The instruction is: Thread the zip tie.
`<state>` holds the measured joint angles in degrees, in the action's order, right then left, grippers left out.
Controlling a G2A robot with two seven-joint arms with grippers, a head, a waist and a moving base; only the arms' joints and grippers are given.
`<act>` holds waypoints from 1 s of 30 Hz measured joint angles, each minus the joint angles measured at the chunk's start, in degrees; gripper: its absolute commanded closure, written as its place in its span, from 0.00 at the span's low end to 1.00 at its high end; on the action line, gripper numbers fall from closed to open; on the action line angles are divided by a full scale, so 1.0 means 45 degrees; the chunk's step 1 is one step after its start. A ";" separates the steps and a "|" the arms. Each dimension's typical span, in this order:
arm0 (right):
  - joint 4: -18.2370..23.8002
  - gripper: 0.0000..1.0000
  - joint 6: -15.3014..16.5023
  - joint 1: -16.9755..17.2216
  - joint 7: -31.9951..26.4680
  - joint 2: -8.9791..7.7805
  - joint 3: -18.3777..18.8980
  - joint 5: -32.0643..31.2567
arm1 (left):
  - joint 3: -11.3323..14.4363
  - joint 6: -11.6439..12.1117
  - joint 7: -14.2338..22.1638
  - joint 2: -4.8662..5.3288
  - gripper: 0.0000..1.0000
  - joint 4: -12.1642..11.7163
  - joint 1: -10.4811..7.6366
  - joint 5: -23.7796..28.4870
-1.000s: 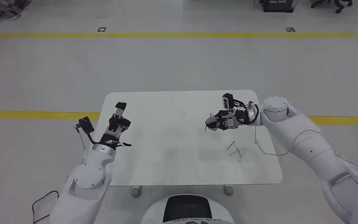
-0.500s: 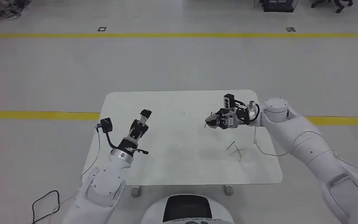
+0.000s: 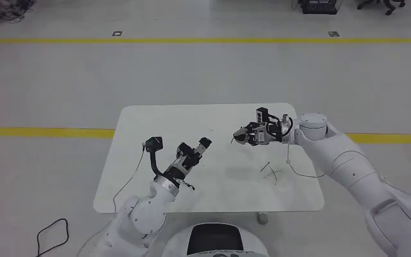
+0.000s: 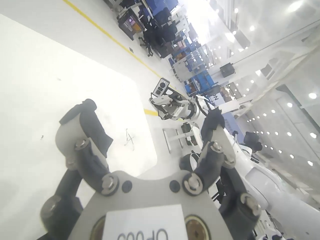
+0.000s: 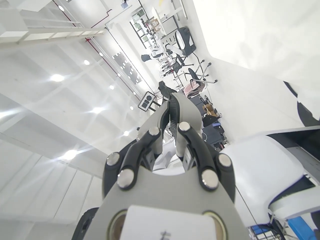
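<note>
Hovering above mid-table (image 3: 160, 128): left gripper (image 3: 205, 142), fingers spread wide, nothing between them. Right gripper (image 3: 238, 136) near it, fingers pressed together; dark sliver at tip, too small to identify. Zip tie (image 3: 270, 171): thin black crossed strands, flat on table, apart from both grippers, inside right edge.

The left tool (image 3: 205, 142) has been carried from the left edge of the worktop (image 3: 212, 121) inward toward its middle. Its arm has been swung in over the near-left part of the surface, so the gap to the right tool (image 3: 238, 135) has been much narrowed (the two are still apart). The right tool has been shifted only slightly, toward the left tool and a little farther from the robot.
</note>
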<state>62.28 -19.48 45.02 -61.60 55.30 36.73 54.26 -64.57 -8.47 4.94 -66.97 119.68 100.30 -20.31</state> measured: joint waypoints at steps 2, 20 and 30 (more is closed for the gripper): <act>0.0002 1.00 0.0000 0.0002 0.0000 0.0000 0.0000 0.0003 | -0.0001 0.0003 0.0002 0.0000 0.00 -0.0001 0.0001 0.0000; -0.0053 1.00 -0.0001 -0.0102 0.0100 0.0115 -0.0720 -0.0412 | 0.1376 -0.0658 0.1674 0.0162 0.00 -0.0629 -0.1131 -0.6478; 0.0300 1.00 -0.0002 0.0268 0.0859 0.0145 -0.0556 -0.0676 | 0.1696 0.0947 0.2859 0.0411 0.00 -0.0527 -0.1941 -1.0764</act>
<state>63.63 -19.49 46.23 -57.74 55.95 34.23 51.22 -56.94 -4.21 17.80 -65.12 117.31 91.56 -68.75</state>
